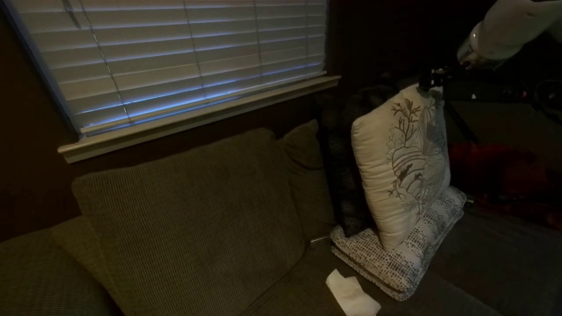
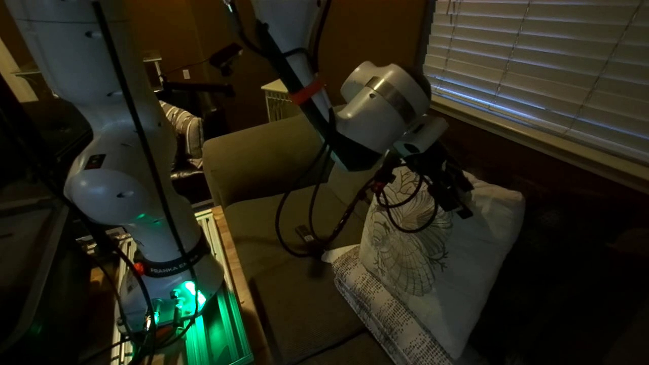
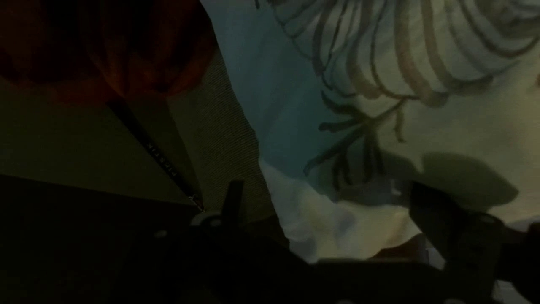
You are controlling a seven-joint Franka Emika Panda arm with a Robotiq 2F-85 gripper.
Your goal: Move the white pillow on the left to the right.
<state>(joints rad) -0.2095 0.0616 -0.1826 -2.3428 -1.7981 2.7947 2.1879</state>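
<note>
In a dim room, on the ribbed sofa (image 1: 197, 210), the white pillow (image 1: 401, 166) stands tilted upon a speckled oblong pillow (image 1: 421, 250). At the white pillow's upper corner the gripper (image 3: 327, 188) is spread wide, grasping nothing (whether it touches the fabric, I cannot tell).

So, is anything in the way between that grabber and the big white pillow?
Nothing visible: in the wrist view the open gripper is right at the white pillow, with no object between. A black cable hangs in front of the pillow in an exterior view, but none shows between the fingers.
</note>
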